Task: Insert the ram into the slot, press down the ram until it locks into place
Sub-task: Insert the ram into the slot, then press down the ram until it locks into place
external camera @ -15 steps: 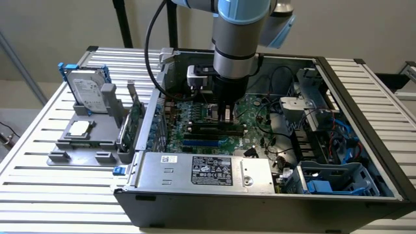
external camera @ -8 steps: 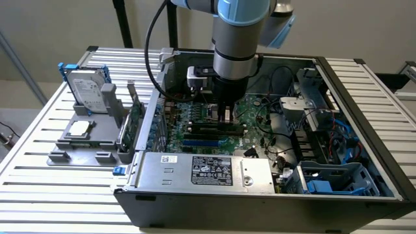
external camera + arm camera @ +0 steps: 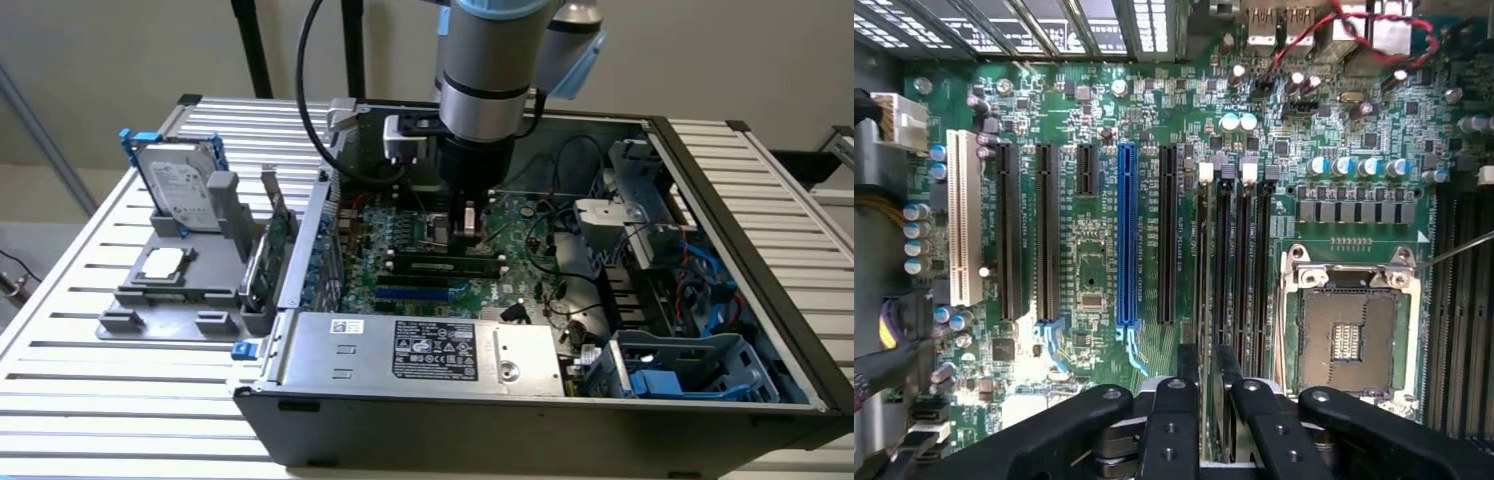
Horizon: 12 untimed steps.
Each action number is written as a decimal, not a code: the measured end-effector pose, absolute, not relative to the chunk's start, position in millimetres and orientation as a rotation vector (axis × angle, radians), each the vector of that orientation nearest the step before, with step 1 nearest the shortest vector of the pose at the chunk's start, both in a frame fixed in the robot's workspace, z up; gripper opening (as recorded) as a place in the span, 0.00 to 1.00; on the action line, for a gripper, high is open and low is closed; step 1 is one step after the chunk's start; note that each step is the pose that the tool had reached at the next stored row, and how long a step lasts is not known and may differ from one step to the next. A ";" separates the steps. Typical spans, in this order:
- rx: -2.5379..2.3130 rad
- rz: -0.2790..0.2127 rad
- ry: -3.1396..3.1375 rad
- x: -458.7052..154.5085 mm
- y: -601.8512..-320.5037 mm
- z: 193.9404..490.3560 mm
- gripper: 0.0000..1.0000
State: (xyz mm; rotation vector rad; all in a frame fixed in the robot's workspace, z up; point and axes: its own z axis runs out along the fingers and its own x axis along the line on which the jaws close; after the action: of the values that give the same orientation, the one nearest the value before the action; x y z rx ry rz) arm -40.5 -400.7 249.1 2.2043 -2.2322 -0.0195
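Ram (image 3: 1203, 280) stands edge-up in the slot (image 3: 1205, 172). In the wrist view it shows as a thin strip seen from its upper edge, running from the slot's white end clip to the gripper (image 3: 1206, 355). The gripper's two black fingers (image 3: 1185, 400) are part open around the stick, one on each side. Whether the end clips have latched cannot be told.

Just beside the ram run more black memory sockets (image 3: 1246, 270) of the same kind. Beyond those is the square processor socket (image 3: 1349, 325) in its metal frame. On the ram's other side stand the longer expansion sockets, the bright blue socket (image 3: 1126, 235) among them.

In the exterior view the ram (image 3: 441, 263) lies across from 9 to 3 o'clock near the middle of the motherboard (image 3: 400, 225), inside the open computer case (image 3: 534, 425). The gripper (image 3: 467, 238) stands straight down on it, nearer the stick's 3 o'clock end. The blue socket (image 3: 407, 293) lies at 6 o'clock of the ram. The labelled power supply (image 3: 427, 352) is at 6 o'clock of that, against the case's near wall. At 9 o'clock of the case, a hard drive (image 3: 180, 185) stands in a grey holder (image 3: 160, 290) on the slatted table (image 3: 67, 380).
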 end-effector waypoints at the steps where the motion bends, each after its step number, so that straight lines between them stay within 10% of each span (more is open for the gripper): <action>1: 2.204 -0.021 -2.232 -40.8 -400.7 250.2 0.21; 12: 2.203 -0.025 -2.231 -41.1 -400.9 250.6 0.11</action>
State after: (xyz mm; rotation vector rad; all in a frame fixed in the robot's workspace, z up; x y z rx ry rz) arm -41.1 -400.9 250.6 2.2027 -2.2307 -0.0249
